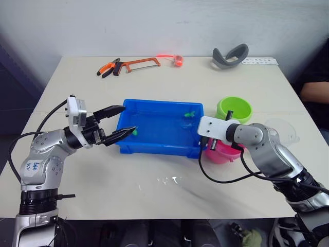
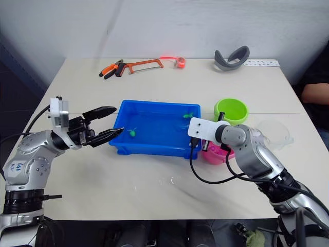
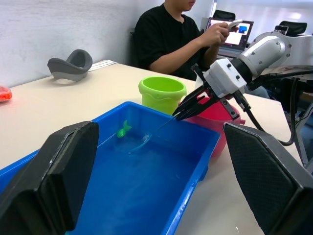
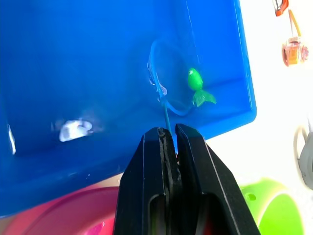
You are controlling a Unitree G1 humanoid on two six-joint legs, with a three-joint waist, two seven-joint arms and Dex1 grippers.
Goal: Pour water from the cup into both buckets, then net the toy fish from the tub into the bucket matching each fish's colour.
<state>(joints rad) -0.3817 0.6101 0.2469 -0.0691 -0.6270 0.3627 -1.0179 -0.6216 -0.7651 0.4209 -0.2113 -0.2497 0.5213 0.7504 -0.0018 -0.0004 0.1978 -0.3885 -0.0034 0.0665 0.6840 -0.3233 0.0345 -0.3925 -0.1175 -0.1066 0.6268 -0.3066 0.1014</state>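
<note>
Now my right gripper (image 4: 168,139) clenches the net (image 4: 166,93) handle, hoop just beside the green fish (image 4: 195,81) at the tub's (image 1: 154,144) far corner; my left gripper (image 1: 119,122) hangs released.

Both arms are silver-grey metal with rounded joint housings and black ribbed collars. Each wrist carries a flat white block, and loose black cables loop from there back to the forearm. The left gripper (image 1: 119,120) and right gripper (image 3: 179,108) are the same deal – two long, tapered black fingers. Left upper arm has scribbled blue handwriting.
</note>
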